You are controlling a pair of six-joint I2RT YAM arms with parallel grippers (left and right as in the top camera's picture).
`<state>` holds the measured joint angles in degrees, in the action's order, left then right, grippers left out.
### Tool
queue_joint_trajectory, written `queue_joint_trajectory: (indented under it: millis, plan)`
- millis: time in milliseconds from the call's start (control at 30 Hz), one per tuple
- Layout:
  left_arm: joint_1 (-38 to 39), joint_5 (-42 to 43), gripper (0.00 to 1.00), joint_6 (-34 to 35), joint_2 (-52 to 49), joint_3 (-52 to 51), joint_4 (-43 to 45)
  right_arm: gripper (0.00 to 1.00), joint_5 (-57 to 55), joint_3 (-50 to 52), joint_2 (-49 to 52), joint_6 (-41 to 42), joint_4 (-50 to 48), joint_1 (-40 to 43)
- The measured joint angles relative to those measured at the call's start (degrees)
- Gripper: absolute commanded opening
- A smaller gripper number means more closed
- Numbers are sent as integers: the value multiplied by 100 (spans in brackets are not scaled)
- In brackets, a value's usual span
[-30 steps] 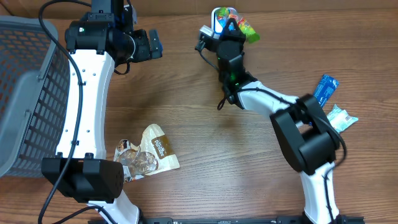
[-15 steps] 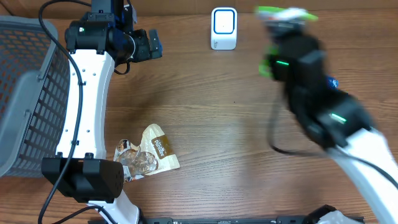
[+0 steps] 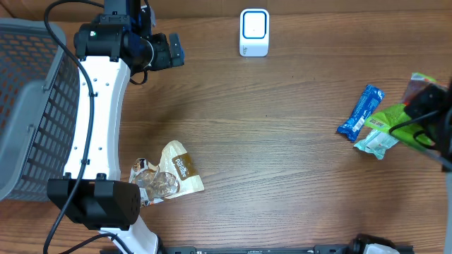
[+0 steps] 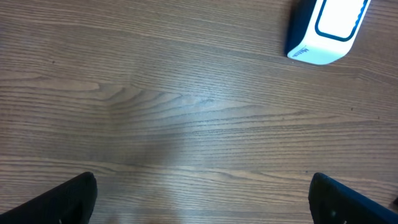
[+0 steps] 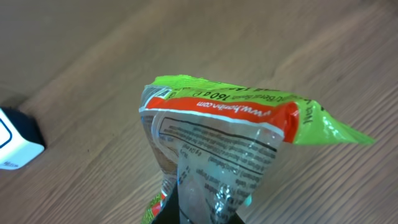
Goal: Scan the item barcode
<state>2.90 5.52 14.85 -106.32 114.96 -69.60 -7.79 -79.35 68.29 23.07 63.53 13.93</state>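
1. The right fingers (image 5: 205, 219) are clamped on the middle of the green packet (image 5: 230, 155). The packet juts out from them at the right edge of the tabletop (image 3: 282, 155), well apart from the scanner (image 3: 254, 32). The left fingers (image 4: 59, 200) stand wide apart, holding nothing.
2. Risk: the grip takes the bunched middle of the slick film. I judge a quick swing could make the packet slip or twist.
3. Risk: I find no barcode on the face showing. The crinkled, glossy film may present it tilted or glaring, and the scan would fail.
4. Risk: if dropped here, it lands among the blue bar (image 3: 360, 111) and the pale packet (image 3: 374, 142) nearby.
5. Container: the grey basket (image 3: 28, 106) is at the left, and no item shows in the part in view. The brown snack bag (image 3: 173, 175) lies outside it.
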Motion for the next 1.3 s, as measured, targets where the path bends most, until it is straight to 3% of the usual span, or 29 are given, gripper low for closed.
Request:
queue_joint_trajectory:
  millis: [333,567,867,1033,1300]
  plan:
    - [0,-2,100,0,0,0,-2,4,2382,225,1674,-682,-273,1471]
    - [0,0,100,0,0,0,0,45,2806,251,2796,-789,-450,1576]
    - [0,-2,100,0,0,0,0,67,3508,-94,2824,-1034,-177,1521]
    - [0,0,100,0,0,0,-2,71,3956,-693,2457,-1202,-26,931]
    - [0,-2,100,0,0,0,-2,73,4481,-599,2208,-1366,-474,-1296]
